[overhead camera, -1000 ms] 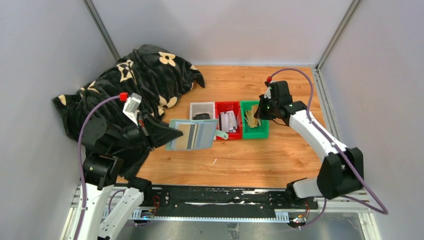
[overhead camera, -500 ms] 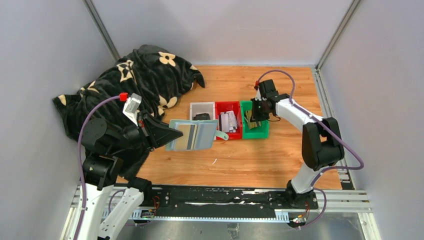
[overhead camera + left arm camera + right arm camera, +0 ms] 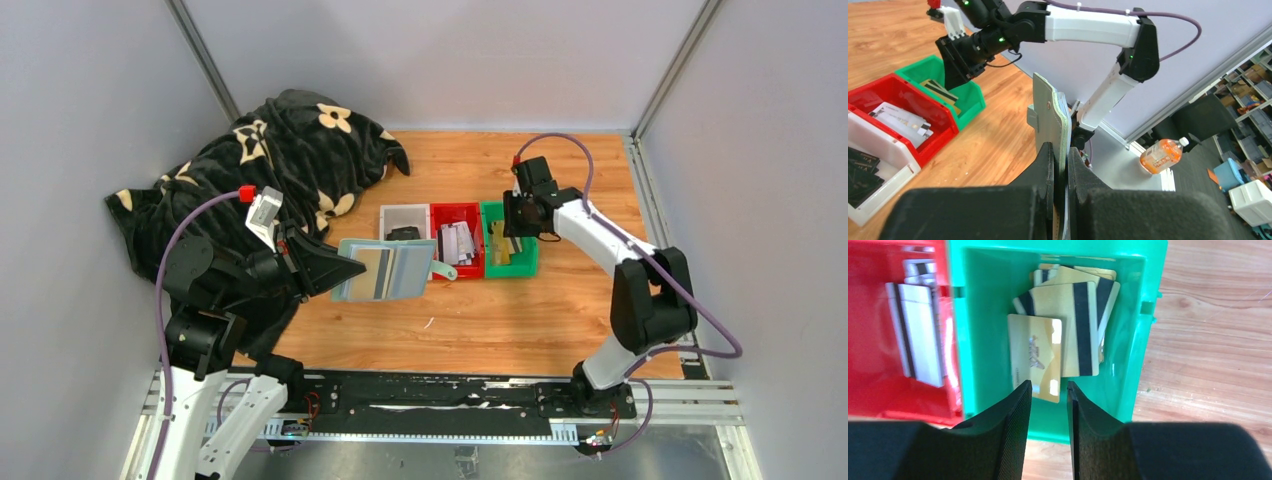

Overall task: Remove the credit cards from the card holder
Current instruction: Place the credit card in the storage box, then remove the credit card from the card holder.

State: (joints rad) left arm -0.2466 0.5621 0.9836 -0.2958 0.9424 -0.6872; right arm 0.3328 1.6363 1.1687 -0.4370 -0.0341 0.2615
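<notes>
Right arm [image 3: 640,300] has folded in over the bench [image 3: 500,320]! Left of the green tray [image 3: 520,268], the left tool [image 3: 1060,150] clamps the open card holder [image 3: 388,269] aloft; right tool [image 3: 1049,385] hangs parted over that tray, gold credit cards [image 3: 1068,315] lying inside.

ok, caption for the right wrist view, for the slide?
Right gripper open over the green tray of gold cards, silvery cards in the red tray beside it.
</notes>
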